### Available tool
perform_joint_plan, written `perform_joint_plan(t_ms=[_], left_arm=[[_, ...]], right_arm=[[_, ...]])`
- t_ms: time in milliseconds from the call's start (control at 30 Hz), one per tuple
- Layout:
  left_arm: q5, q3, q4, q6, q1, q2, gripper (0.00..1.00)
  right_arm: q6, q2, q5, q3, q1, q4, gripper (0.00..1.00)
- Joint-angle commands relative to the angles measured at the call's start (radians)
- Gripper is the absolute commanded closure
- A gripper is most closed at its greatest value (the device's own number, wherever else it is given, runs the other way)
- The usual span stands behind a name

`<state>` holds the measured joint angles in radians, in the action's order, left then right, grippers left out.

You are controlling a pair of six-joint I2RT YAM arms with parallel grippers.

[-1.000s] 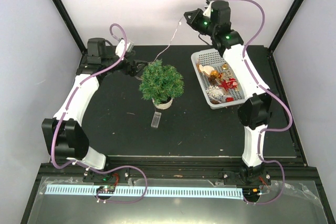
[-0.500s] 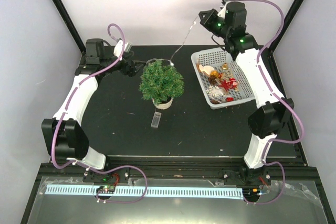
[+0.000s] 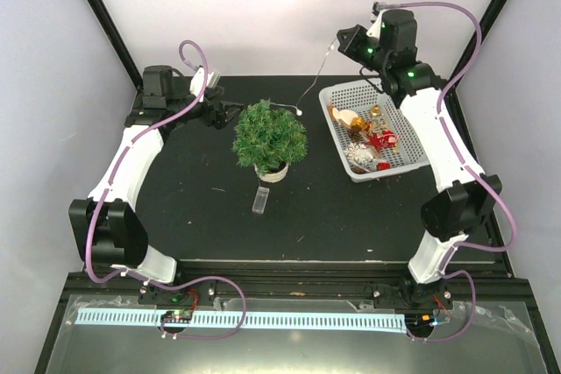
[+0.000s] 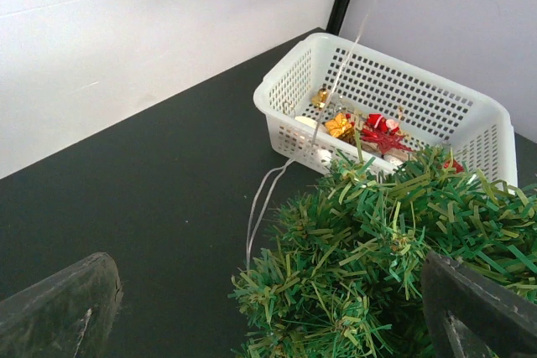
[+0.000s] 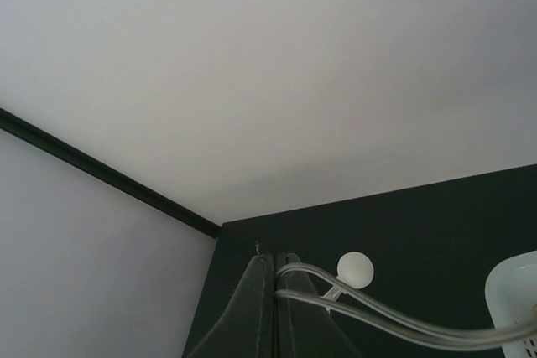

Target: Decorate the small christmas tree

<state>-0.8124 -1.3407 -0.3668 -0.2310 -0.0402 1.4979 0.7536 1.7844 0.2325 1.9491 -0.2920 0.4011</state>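
The small christmas tree (image 3: pixel 270 136) stands mid-table on its beige base (image 3: pixel 273 172). My left gripper (image 3: pixel 230 114) is open at the tree's back left; in the left wrist view (image 4: pixel 268 274) the green branches (image 4: pixel 394 249) fill the gap between its dark fingers (image 4: pixel 63 308). My right gripper (image 3: pixel 342 41) is raised behind the basket and shut on a thin light string (image 3: pixel 314 81) that slants down to the tree's top. In the right wrist view the shut fingers (image 5: pixel 273 308) pinch the doubled wire (image 5: pixel 403 320) beside a small white bulb (image 5: pixel 355 268).
A white basket (image 3: pixel 337 98) at the right holds red, gold and white ornaments (image 3: pixel 372 139); it also shows in the left wrist view (image 4: pixel 285 94). A small clear piece (image 3: pixel 259 199) lies on the black table in front of the tree. White walls and black posts enclose the table.
My right gripper has moved right and up with the light string, which still hangs slack beside the tree. The wire loop near my left gripper is gone. The left arm has barely moved.
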Motion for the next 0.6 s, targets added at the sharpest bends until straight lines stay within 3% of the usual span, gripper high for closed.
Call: perform_joint_plan(t_ms=[0, 567], left_arm=[[-0.024, 0.003, 0.007, 0.007, 0.005, -0.032, 0.02], [-0.020, 0.013, 0.002, 0.014, 0.005, -0.037, 0.02]], right_arm=[[-0.098, -0.091, 0.003, 0.000, -0.017, 0.034, 0.99], [-0.281, -0.207, -0.061, 0.088, -0.083, 0.259, 0.99]])
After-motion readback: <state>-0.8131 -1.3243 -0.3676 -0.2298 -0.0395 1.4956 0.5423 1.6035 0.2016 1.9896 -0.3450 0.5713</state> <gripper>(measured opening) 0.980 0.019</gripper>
